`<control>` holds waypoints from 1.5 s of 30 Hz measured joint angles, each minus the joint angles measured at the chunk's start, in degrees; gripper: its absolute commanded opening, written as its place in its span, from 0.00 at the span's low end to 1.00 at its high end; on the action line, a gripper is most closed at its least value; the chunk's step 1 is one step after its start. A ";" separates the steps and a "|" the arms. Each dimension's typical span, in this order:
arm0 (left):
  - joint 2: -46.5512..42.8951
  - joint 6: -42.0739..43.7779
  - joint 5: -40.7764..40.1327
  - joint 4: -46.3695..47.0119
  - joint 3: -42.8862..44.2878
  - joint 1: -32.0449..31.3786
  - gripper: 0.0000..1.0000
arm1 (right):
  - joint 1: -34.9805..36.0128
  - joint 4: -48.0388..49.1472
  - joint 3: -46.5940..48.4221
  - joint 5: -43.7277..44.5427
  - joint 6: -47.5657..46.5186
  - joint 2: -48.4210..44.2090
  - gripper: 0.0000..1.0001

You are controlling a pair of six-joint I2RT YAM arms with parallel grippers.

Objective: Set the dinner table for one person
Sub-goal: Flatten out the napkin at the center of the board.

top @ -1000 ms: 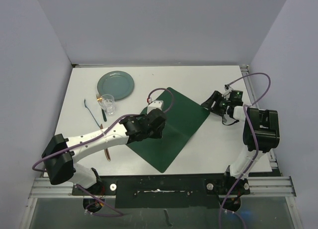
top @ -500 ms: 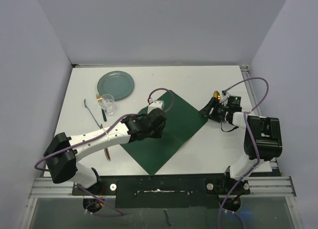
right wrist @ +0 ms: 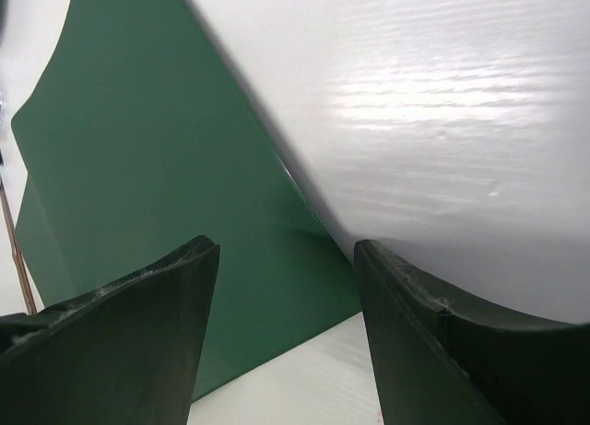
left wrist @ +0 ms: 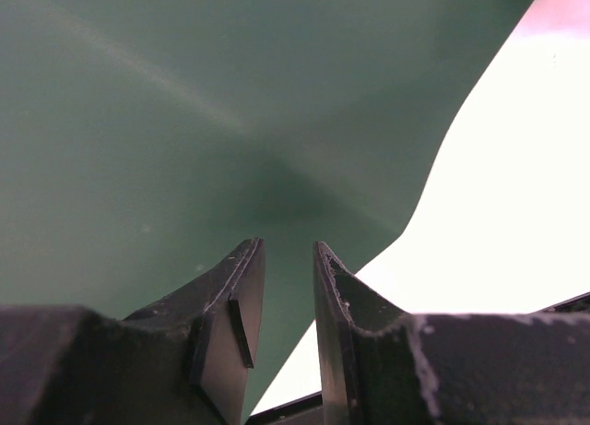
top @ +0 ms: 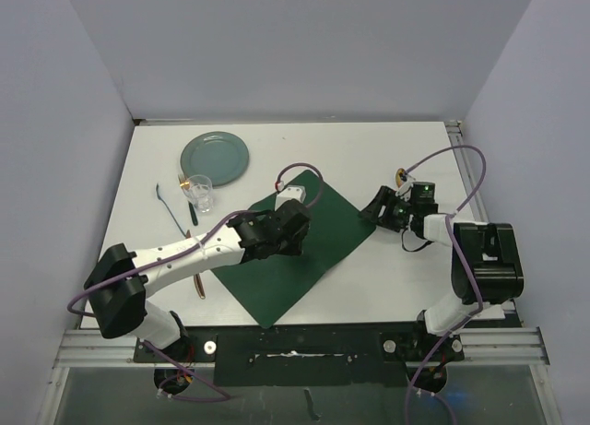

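The white dinner table (top: 387, 282) carries a dark green placemat (top: 277, 277) lying askew at its middle. My left gripper (top: 293, 224) is over the mat's middle. In the left wrist view its jaws (left wrist: 284, 245) stand close together with the placemat's edge (left wrist: 230, 121) between them, and the mat creases just past the tips. My right gripper (top: 376, 209) sits low at the mat's right corner. In the right wrist view it (right wrist: 286, 250) is wide open, with the placemat's corner (right wrist: 184, 167) between its fingers.
A teal plate (top: 215, 158) lies at the far left, with a clear glass (top: 200, 194) and a blue-handled utensil (top: 171, 208) near it. A gold utensil (top: 196, 279) lies partly under my left arm. A small gold item (top: 401, 176) sits behind the right gripper.
The placemat has slid toward the near left and turned a little, moving with my right gripper. My right gripper has moved left, staying at the mat's right corner.
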 measured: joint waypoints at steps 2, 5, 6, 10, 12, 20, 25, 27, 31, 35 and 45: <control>0.00 -0.02 -0.02 0.04 0.00 0.00 0.26 | 1.86 -0.04 -0.44 0.52 0.50 -0.52 0.63; 0.00 -0.04 -0.02 0.09 0.00 0.09 0.26 | 5.01 -0.20 -0.85 1.60 1.11 -1.20 0.63; 0.00 -0.04 -0.02 0.13 0.00 0.11 0.26 | 5.70 -0.22 -0.98 1.88 1.22 -1.36 0.63; 0.00 -0.07 -0.02 0.20 0.00 0.44 0.26 | 7.65 0.02 -1.42 2.32 1.88 -1.57 0.63; 0.00 -0.04 0.00 0.20 0.00 0.61 0.26 | 7.67 0.09 -1.46 2.40 2.03 -1.46 0.63; 0.00 0.00 0.00 0.20 0.00 0.63 0.26 | 7.96 0.46 -1.07 2.60 3.21 -0.39 0.61; 0.57 0.37 0.04 0.24 0.39 0.74 0.26 | 9.29 -0.68 -0.59 6.19 5.05 -1.01 0.64; 1.22 0.70 0.15 0.35 0.81 0.76 0.26 | 9.90 -1.49 -0.22 7.76 5.75 -1.33 0.66; 2.45 1.64 1.11 1.11 1.40 1.03 0.26 | 10.32 -2.78 0.44 9.16 6.64 -0.48 0.67; 3.08 2.60 2.14 1.55 2.27 1.62 0.26 | 9.97 -0.04 1.16 5.70 7.98 2.16 0.67; 3.10 4.07 3.15 1.42 3.85 4.26 0.26 | 9.01 30.67 1.33 -16.44 18.47 18.88 0.67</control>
